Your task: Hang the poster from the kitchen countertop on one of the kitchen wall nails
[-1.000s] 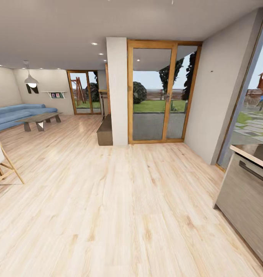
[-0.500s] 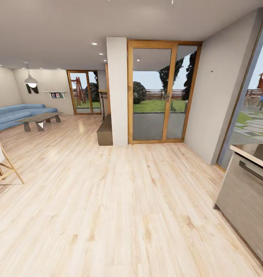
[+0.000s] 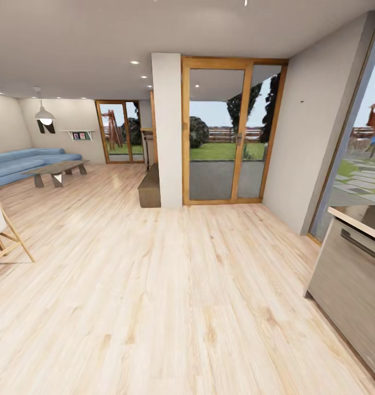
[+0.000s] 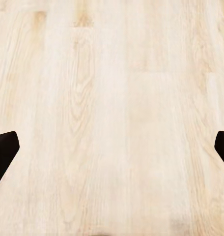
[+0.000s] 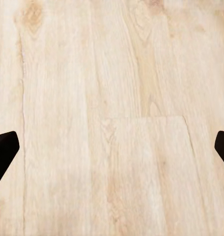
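Where both wrist views look straight down, pale wood floor [image 4: 112, 98] planks with long grain lie below; the left pincer [image 4: 112, 152] and the right pincer [image 5: 112, 152] each show two dark fingertips at opposite edges, spread wide with nothing between them. In the head view the same glossy floor runs forward. At near right stands a grey cabinet [image 3: 349, 285] with a dark bar handle, topped by a dark surface [image 3: 354, 215] with its light edge; no poster lies on the visible corner. At near left is a white chair [image 3: 1, 225] on slanted wooden legs. Farther on rise a square white pillar [image 3: 166, 129] and wood-framed glass doors [image 3: 226, 131]. On the plain grey wall [image 3: 308, 142] to the right a tiny dark nail [image 3: 302, 101] sticks out. Far left sit a blue sofa [image 3: 17, 164] and a low table [image 3: 57, 170]. No writing is readable.
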